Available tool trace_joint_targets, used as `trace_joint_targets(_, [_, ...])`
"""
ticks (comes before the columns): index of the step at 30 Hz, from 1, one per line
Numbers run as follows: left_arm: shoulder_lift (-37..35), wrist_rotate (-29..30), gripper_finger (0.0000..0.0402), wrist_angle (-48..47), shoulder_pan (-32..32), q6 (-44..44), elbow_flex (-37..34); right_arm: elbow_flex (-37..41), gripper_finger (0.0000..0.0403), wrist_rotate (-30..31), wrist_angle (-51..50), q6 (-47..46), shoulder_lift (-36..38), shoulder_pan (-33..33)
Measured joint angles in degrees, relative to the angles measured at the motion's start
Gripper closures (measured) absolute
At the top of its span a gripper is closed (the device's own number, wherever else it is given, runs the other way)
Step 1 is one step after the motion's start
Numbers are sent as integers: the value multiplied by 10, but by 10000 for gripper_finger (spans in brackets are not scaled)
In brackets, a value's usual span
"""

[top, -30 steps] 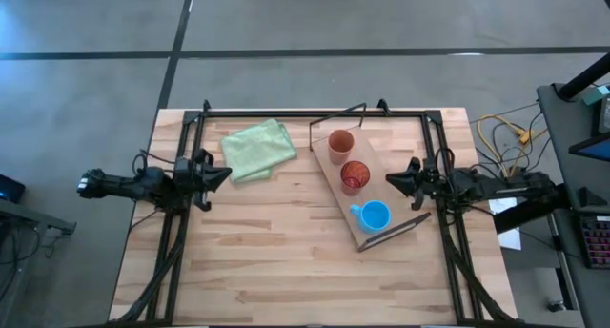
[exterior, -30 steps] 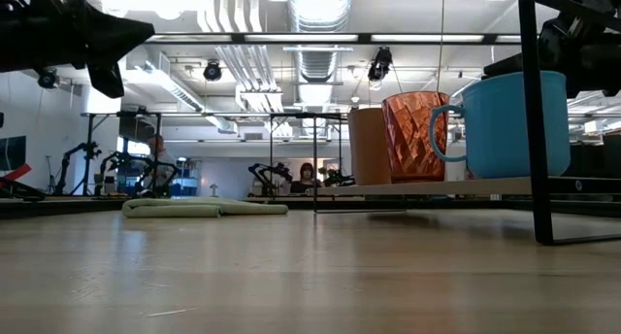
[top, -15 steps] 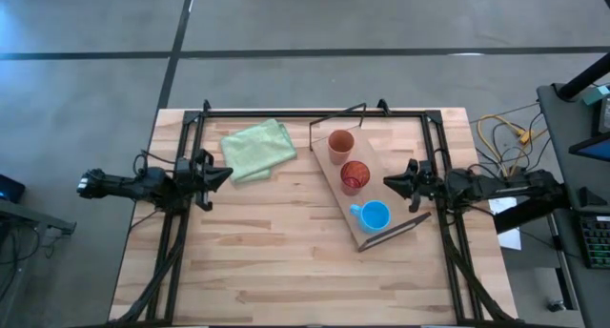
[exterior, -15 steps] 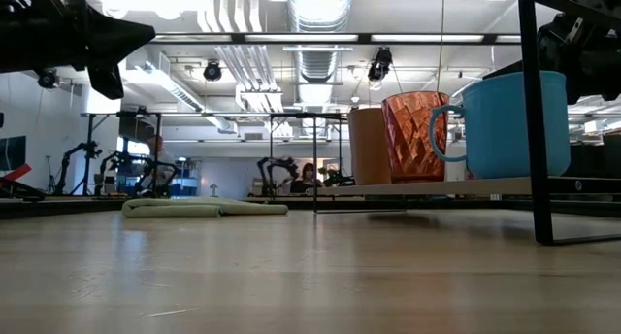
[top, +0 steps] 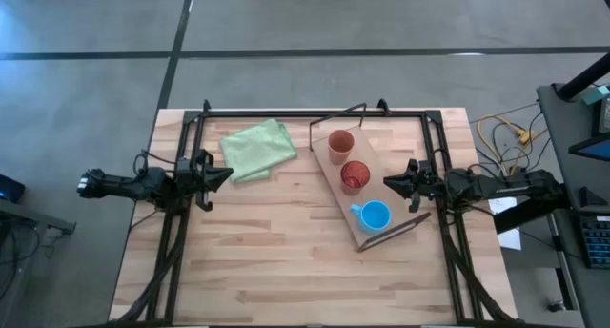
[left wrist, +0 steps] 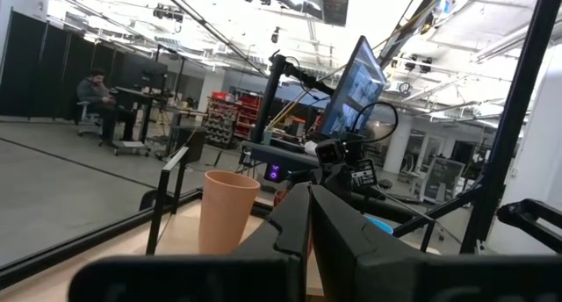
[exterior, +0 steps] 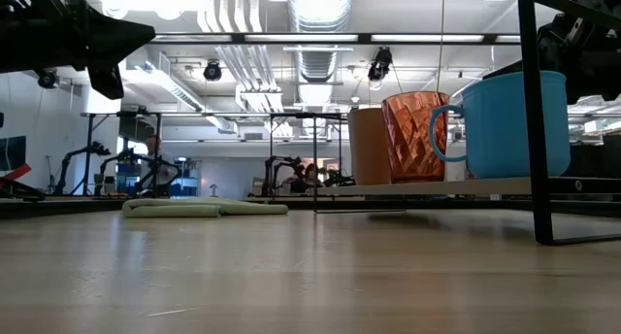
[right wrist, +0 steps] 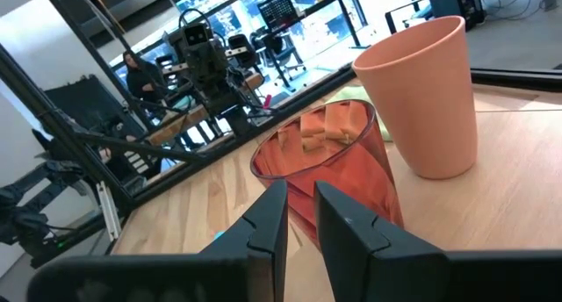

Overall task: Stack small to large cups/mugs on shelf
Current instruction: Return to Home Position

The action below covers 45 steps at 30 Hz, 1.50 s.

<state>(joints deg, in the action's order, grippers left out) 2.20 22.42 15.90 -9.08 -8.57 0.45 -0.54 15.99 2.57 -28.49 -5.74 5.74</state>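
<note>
We are seeing the shelf [top: 338, 196] lying slantwise on the table's [top: 267, 242] right half, carrying a row: tan cup [top: 340, 144] at its far end, red cup [top: 355, 175] mid-board, blue mug [top: 374, 215] at its near end. In the low view the red cup is half hiding the tan one. The right gripper [top: 389, 182] is hovering beside the board's right edge, fingers a sliver apart. The left gripper [top: 224, 175], fingers pressed together, is waiting near the table's left edge.

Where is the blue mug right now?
In the high view, the blue mug stands on the shelf, right of centre. It is at the lower end of the row, beside the red-orange cup.
</note>
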Motion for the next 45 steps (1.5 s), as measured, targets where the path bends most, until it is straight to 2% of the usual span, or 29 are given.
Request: trace_joint_targets(45, [0, -1, 402, 0, 0, 0, 0, 0, 349, 0, 0, 0, 0, 0])
